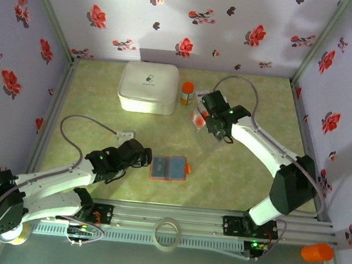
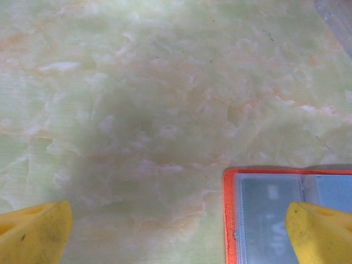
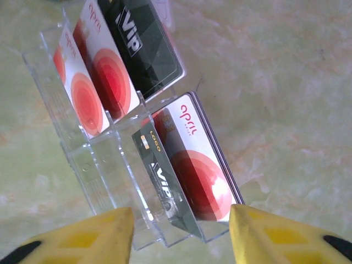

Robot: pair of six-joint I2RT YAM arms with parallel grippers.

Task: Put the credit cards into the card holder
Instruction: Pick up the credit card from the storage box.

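- Right gripper [image 1: 206, 119], top view: at the cards [image 1: 198, 116], well apart from the one open holder [image 1: 168, 168]; left gripper [image 1: 144, 158] beside it.
- Left wrist: jaws spread wide, one finger [image 2: 322, 234] over the holder; could shove it.
- Right wrist: jaws spread astride two front cards; closing could pinch both or tip the rack [image 3: 104, 181]. Five cards: three white-red, two black.
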